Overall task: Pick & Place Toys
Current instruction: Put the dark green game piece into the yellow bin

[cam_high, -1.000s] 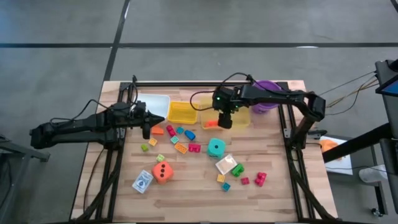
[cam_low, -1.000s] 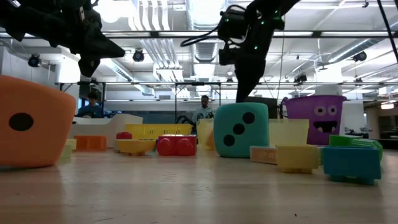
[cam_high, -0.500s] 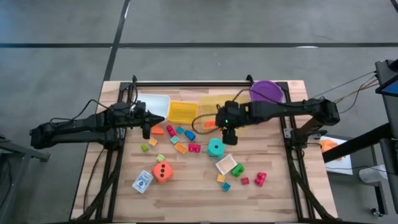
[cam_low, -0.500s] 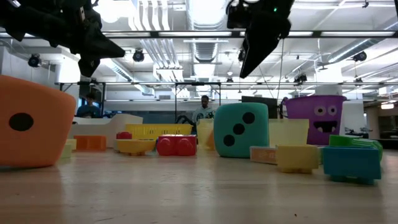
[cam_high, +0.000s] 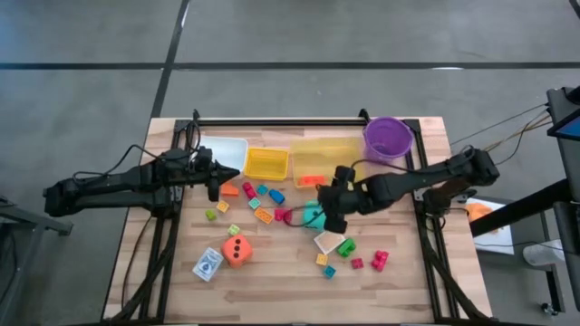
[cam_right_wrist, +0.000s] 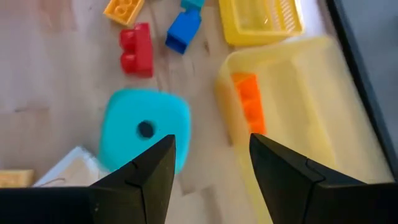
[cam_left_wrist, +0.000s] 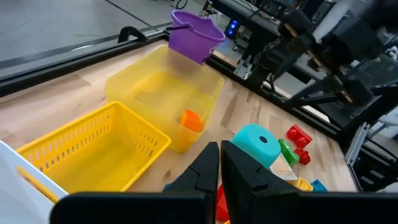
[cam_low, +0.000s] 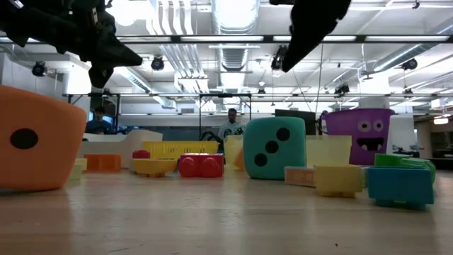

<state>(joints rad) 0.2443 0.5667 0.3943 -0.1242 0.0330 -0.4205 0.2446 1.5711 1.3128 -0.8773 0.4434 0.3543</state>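
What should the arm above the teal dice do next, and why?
Probably reach for a brick at the front right, past the teal dice. The right gripper hangs open and empty just above it, with the dice partly between its fingers' line. One orange brick already lies in the clear yellow bin, so a brick at the front right looks like the next toy to go.

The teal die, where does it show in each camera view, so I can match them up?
High view: teal die at table centre, partly under the right gripper.
Low view: centre, dots facing us.
Left wrist view: lower right.
Right wrist view: lower left.
Shared landmark: the orange brick in the translucent yellow bin.
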